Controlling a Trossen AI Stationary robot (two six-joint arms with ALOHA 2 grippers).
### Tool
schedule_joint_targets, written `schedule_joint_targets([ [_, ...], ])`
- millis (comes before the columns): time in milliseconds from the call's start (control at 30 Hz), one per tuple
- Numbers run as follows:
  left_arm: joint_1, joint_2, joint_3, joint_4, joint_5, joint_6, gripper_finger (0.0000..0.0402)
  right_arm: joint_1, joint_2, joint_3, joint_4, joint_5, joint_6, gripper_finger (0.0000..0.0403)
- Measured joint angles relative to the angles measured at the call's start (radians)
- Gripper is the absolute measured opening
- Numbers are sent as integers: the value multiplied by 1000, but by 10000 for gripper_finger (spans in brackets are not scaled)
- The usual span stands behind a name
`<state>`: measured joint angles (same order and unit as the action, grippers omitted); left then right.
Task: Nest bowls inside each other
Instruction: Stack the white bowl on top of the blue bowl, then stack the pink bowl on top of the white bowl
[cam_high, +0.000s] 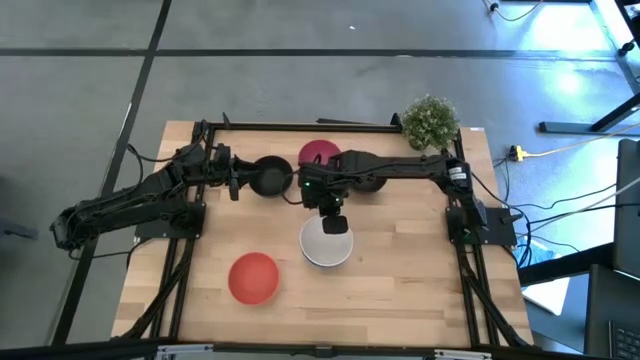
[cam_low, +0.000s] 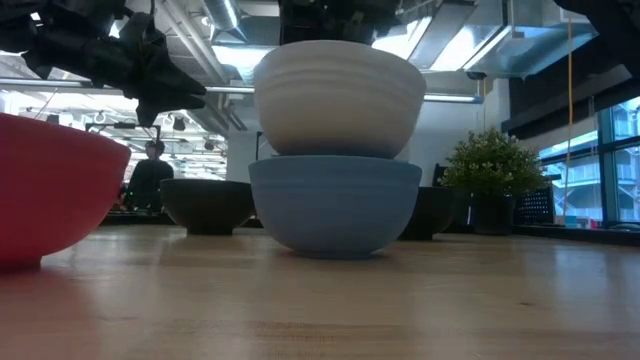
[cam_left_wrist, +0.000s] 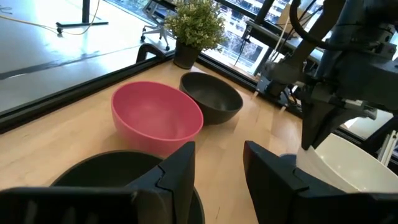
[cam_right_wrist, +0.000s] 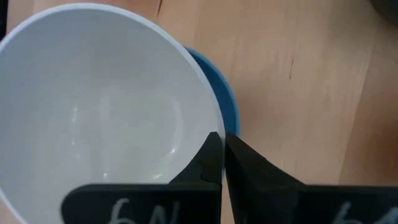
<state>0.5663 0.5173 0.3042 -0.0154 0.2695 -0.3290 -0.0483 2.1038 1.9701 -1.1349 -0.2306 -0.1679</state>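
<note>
Nearest you, toward the table's front left, sits the red bowl, alone and upright; the low view catches only its side at the left edge.

Just behind it and to the right, near the table's middle, the white bowl is held above the blue bowl. From above you see almost nothing of the blue one, but the low view shows the white bowl up above the blue rim, and the right wrist view shows a blue crescent peeking out past the white edge. The right gripper is over the far rim of the white bowl; in its wrist view the two fingers are pressed together on that rim, pinching the wall between them.

Farther back, the left gripper hovers at a black bowl left of centre, its fingers apart with the bowl's near rim beneath them; you cannot tell whether they touch it. Beyond that, the pink bowl stands beside a second black bowl, which the right arm mostly hides from above; the left wrist view shows them touching or nearly so.

At the far right corner stands a potted plant.
</note>
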Motion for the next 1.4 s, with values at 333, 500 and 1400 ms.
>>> schedule_joint_targets([
  [333, 0, 0, 0, -3, 0, 1, 131, 3, 58, -8, 4, 0, -48, 6],
  [500, 0, 0, 0, -8, 0, 1, 131, 4, 64, -8, 30, 1, -51, 6],
  [1400, 0, 0, 0, -11, 0, 0, 131, 5, 64, -8, 38, 0, -50, 78],
])
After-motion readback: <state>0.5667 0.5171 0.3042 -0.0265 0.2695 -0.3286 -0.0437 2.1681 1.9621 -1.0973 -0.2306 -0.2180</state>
